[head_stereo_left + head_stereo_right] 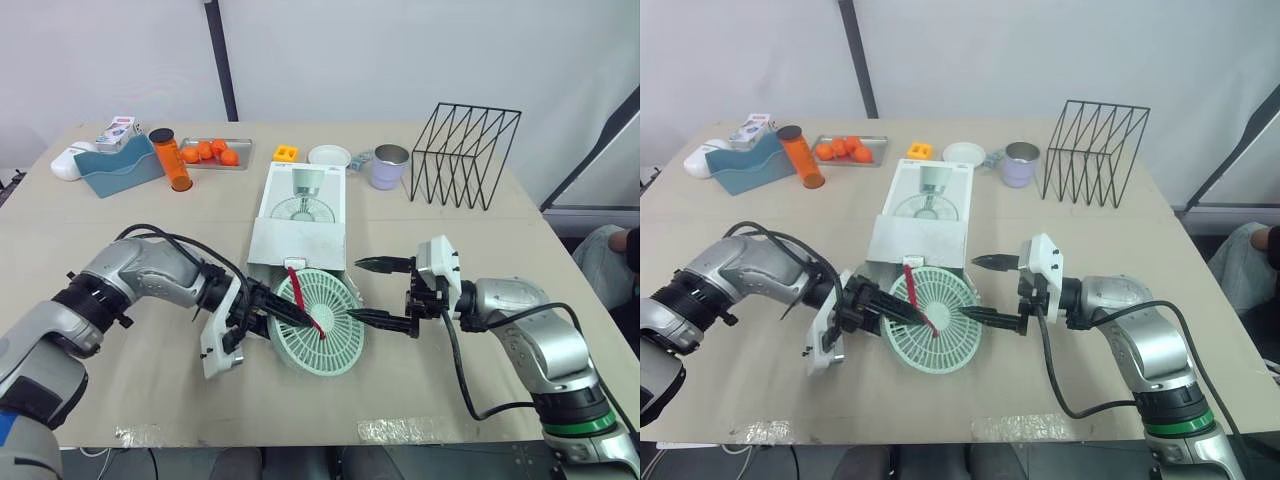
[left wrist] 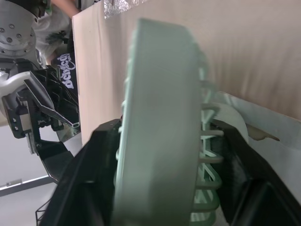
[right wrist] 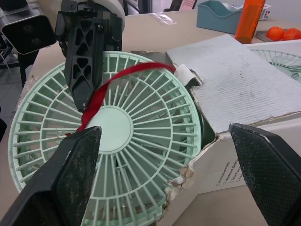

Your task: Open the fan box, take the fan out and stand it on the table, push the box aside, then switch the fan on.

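A pale green fan (image 1: 322, 322) with a round grille and a red ribbon (image 1: 305, 299) across it lies face up on the table, at the torn near end of the white fan box (image 1: 300, 215). Part of the fan is still inside the box opening. My left gripper (image 1: 285, 312) is shut on the fan's left rim. In the left wrist view, the rim (image 2: 160, 117) sits between the black fingers (image 2: 89, 179). My right gripper (image 1: 372, 292) stands open just right of the fan, one finger by the box corner and one by the grille. It touches neither.
Behind the box stand a black wire rack (image 1: 465, 155), a lilac mug (image 1: 390, 166), a white dish (image 1: 329, 155) and a yellow block (image 1: 287, 153). At the back left are a tray of oranges (image 1: 212, 152), an orange bottle (image 1: 170, 160) and a teal holder (image 1: 118, 168).
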### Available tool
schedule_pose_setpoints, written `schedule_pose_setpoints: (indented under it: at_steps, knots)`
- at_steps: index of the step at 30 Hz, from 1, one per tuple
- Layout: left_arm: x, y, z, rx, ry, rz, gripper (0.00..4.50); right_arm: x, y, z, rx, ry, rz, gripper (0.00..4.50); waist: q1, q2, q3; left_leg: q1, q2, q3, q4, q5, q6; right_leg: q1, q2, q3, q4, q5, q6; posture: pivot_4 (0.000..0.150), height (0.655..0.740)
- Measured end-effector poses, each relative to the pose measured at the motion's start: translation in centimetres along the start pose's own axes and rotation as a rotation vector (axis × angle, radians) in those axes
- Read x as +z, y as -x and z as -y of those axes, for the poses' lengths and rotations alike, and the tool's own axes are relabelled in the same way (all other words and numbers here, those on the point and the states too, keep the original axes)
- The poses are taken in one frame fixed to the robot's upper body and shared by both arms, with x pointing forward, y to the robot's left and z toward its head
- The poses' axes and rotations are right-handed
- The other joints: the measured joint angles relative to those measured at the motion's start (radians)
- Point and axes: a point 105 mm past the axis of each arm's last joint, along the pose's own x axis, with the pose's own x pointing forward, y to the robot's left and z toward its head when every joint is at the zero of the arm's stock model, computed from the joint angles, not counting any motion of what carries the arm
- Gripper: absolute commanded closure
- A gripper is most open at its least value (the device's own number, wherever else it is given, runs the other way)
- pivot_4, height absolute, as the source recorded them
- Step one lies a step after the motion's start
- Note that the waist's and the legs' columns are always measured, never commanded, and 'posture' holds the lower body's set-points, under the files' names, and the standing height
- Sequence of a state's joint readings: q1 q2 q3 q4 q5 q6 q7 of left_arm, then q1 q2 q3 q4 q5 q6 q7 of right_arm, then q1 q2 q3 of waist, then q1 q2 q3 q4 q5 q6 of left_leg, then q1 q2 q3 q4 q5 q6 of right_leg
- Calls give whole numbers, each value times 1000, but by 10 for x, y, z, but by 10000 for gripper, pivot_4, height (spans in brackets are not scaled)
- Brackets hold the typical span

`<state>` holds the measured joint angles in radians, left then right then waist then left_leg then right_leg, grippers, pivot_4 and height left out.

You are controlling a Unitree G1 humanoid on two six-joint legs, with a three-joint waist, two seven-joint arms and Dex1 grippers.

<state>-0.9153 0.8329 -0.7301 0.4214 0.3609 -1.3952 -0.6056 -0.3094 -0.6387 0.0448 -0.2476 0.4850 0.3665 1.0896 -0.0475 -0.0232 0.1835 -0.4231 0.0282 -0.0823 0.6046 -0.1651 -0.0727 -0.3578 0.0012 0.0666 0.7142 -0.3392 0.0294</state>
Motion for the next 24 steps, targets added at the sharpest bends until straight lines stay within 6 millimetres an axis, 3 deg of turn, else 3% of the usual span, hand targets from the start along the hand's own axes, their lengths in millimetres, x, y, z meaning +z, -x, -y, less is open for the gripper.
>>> schedule_pose_setpoints:
  at_steps: [5, 10, 18, 22, 24]
  knots:
    - [-3, 2, -1, 7, 22, -26, 25813, -1, 0, 0, -5, 1, 1, 0, 0, 0, 0, 0, 0, 0, 0, 0, 0, 0, 0, 0, 0, 0, 0, 1500, 7400]
    - [-4, 13, -10, 152, 172, -95, 25813, -3, 2, 1, -21, -6, 10, 0, -2, 0, 0, 0, 1, 0, 0, 0, 0, 0, 0, 1, 0, 0, 0, 1500, 7400]
    - [11, 31, -30, 304, 561, -106, 25813, 15, 11, 16, -59, 41, 72, 0, -9, 0, 0, 4, 2, 1, 0, 0, 1, 3, 2, 2, 1, 0, 0, 1500, 7400]
    - [20, 41, -46, 370, 739, -66, 25813, 14, 20, 27, -110, 27, 65, 0, -11, 0, 0, 14, 2, 3, -2, -1, 1, 10, 2, 4, 0, -5, 3, 1500, 7400]
    - [15, 52, -58, 470, 898, -54, 25813, 6, 15, 23, -76, 2, 42, 0, -11, 1, 0, 17, 3, 3, -3, -1, 2, 13, 3, 5, 1, -8, 5, 1500, 7400]
